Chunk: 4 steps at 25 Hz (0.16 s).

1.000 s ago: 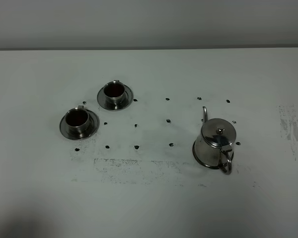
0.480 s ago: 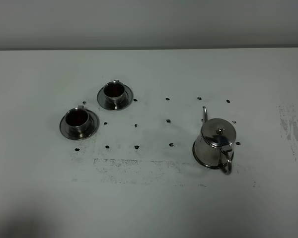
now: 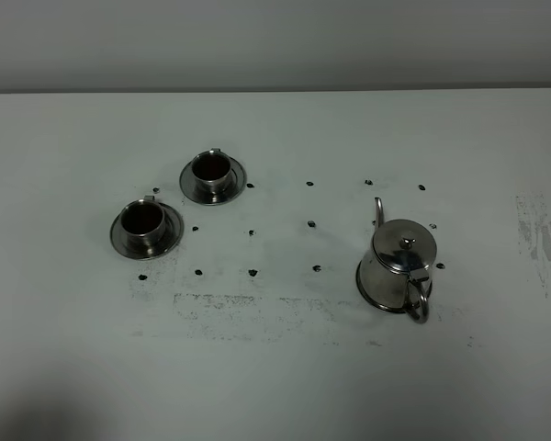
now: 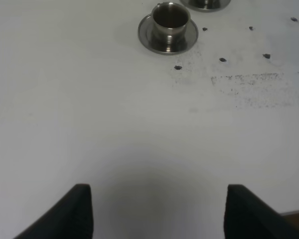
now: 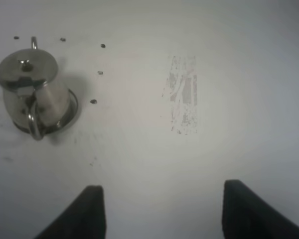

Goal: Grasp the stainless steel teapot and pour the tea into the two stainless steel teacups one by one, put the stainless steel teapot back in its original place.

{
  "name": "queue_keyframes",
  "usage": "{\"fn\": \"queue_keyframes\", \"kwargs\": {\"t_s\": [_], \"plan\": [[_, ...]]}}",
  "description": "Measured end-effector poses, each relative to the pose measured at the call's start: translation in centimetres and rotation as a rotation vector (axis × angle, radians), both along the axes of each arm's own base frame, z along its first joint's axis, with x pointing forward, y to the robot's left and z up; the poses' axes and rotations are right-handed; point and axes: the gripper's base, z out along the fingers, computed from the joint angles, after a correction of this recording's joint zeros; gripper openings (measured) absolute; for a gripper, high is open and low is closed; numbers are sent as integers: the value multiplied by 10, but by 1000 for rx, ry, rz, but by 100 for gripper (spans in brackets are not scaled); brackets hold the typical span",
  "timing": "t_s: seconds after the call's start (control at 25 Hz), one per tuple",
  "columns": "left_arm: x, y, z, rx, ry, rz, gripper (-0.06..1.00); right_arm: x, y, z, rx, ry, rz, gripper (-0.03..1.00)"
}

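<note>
step: grasp not yet begun | teapot (image 3: 397,268) is seen on tray (image 3: 365,292), right-near; cups (image 3: 142,220) left | right gripper (image 5: 162,211) open, empty; left gripper (image 4: 159,211) apart, empty | next: handle (image 3: 419,299) must be reached

We see a white table (image 3: 275,367), scuffed and dotted with dark marks, against a plain grey wall (image 3: 275,41).

Neither arm shows in the high view; each wrist view cuts off its gripper's fingers (image 4: 82,211) at 6 o'clock; the far teacup's saucer (image 4: 205,4) is cropped at 12 o'clock in the left wrist view; the round tray (image 3: 372,292) lies mostly hidden beneath the teapot (image 3: 401,262); the cups' contents are too dark to tell.
</note>
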Motion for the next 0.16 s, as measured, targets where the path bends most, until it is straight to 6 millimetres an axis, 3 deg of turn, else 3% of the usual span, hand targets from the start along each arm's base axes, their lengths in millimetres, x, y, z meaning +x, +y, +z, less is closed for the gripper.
{"fn": "queue_keyframes", "kwargs": {"t_s": [0.16], "plan": [[0,0,0,0,0,0,55,0,0,0,0,0,0,50]]}}
